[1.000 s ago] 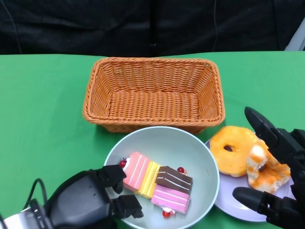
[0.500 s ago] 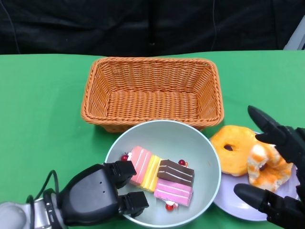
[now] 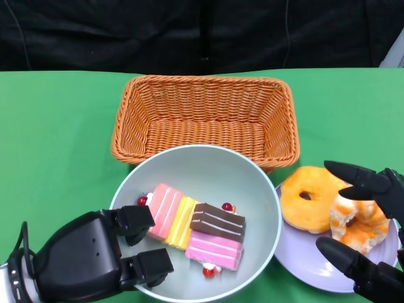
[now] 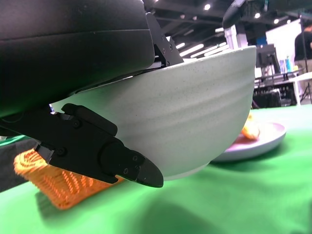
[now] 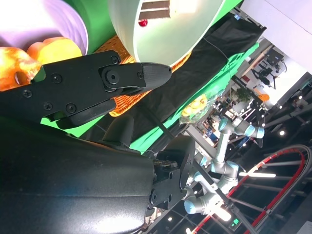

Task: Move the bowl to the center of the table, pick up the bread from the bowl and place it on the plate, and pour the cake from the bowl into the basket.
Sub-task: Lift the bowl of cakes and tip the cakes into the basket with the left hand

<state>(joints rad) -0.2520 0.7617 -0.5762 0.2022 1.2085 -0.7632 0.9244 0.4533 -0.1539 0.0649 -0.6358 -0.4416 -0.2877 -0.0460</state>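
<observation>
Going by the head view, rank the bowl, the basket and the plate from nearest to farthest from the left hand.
1. Bowl: the left hand grips its near-left rim.
2. Plate: to the right, past the bowl.
3. Basket: behind the bowl, toward the table's far edge. Plate and basket are close to call.

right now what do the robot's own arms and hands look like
Both hands are matte black. The left hand has a rounded, glossy black shell, blocky fingers, a silver forearm cuff and a thin black cable looping beside it. The right hand has pointed, tapered fingertips; its wrist view shows round screw heads along flat black finger plates.
</observation>
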